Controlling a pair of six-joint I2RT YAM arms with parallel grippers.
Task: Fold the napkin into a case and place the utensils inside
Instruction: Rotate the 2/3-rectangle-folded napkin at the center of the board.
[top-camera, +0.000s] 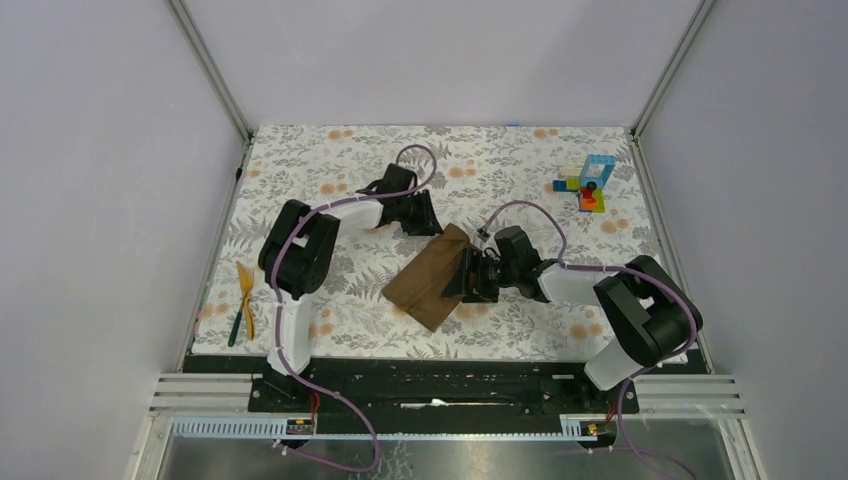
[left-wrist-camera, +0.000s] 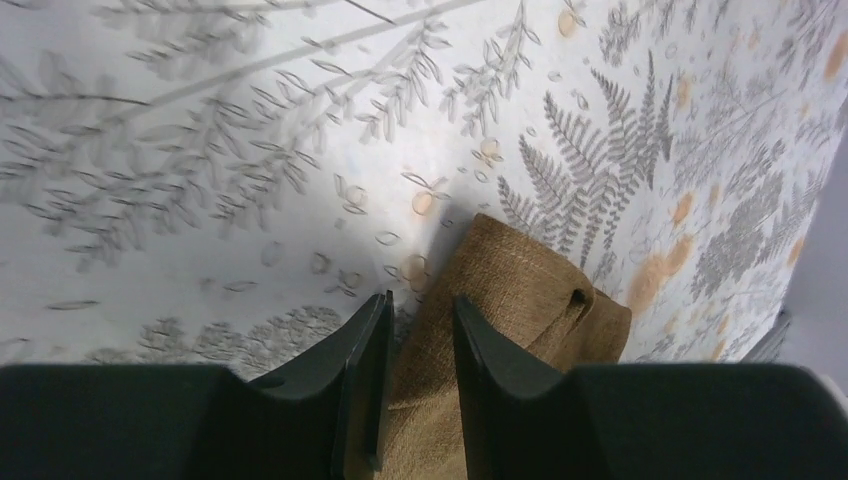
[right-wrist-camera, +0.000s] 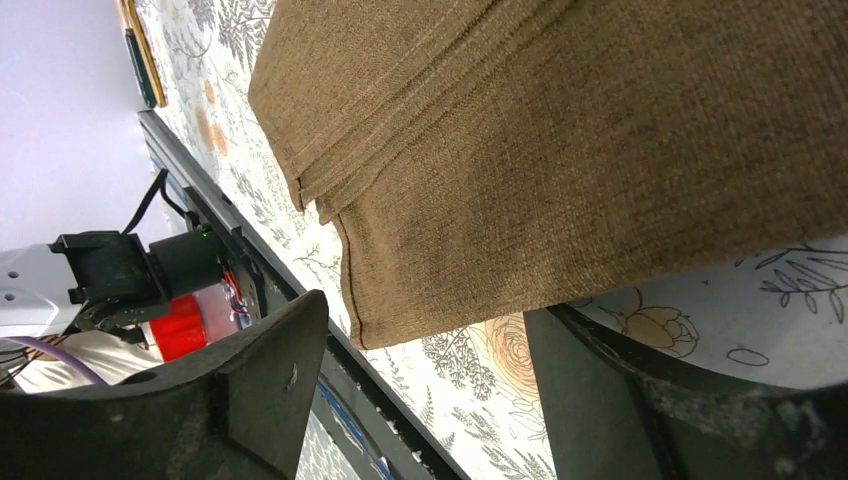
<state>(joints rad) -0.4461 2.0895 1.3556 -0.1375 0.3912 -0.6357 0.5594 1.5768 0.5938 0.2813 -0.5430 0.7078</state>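
The brown napkin (top-camera: 430, 278) lies folded into a long strip in the middle of the floral table cover (top-camera: 330, 160). My left gripper (top-camera: 428, 222) is at the strip's far corner, and its jaws stand close together with the napkin (left-wrist-camera: 510, 280) between them; the cloth bunches into a small loop beyond the fingertips. My right gripper (top-camera: 468, 280) is at the strip's right edge, wide open. The near corner of the napkin (right-wrist-camera: 560, 150) hangs in front of its jaws with nothing between them. The yellow-orange utensils (top-camera: 245, 292) lie at the left edge of the cover, far from both grippers. They also show small in the right wrist view (right-wrist-camera: 140, 45).
A small stack of colourful toy blocks (top-camera: 590, 183) stands at the back right. The black base rail (top-camera: 440, 375) runs along the near edge, and it also shows in the right wrist view (right-wrist-camera: 330, 350). Grey walls enclose the table on three sides.
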